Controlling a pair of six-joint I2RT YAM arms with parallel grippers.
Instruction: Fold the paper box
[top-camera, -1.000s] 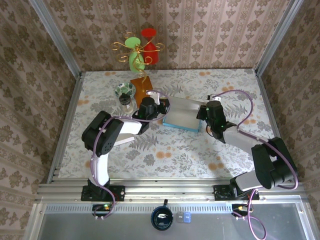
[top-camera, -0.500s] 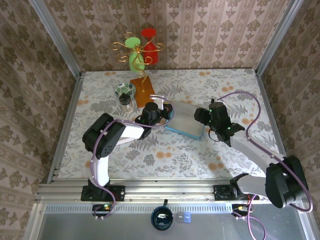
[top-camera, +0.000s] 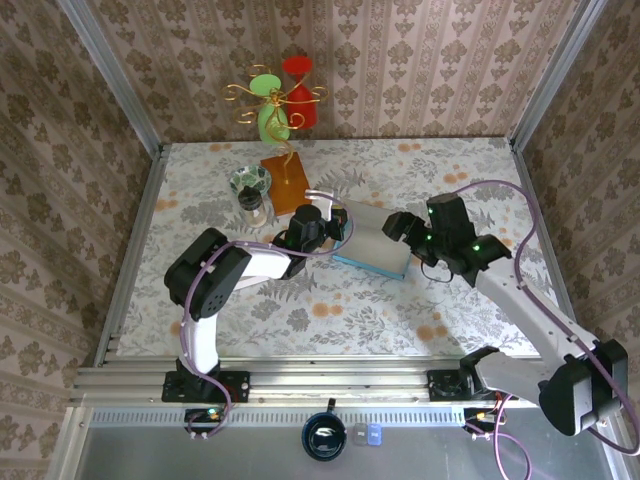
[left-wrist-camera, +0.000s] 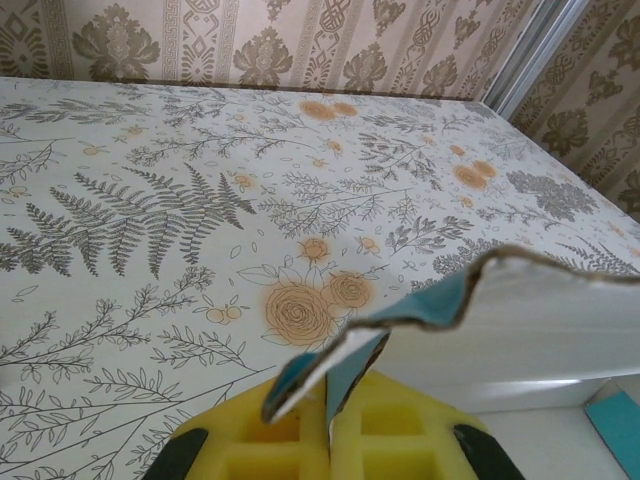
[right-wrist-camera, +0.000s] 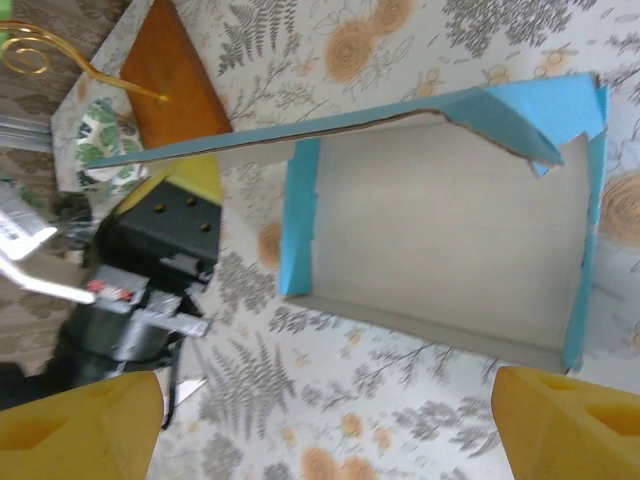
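Paper box (top-camera: 375, 245) centre frame looks partly folded; left pincer (left-wrist-camera: 327, 440) pinches its flap (left-wrist-camera: 430, 305), right pincer (right-wrist-camera: 325, 425) spread; flap not yet tucked.

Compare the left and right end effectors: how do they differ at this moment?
The left end effector is shut on a box flap; the right end effector is open and holds nothing. In the top view, the left one is at the left side of the box, the right one at its right side. Both have yellow fingers.
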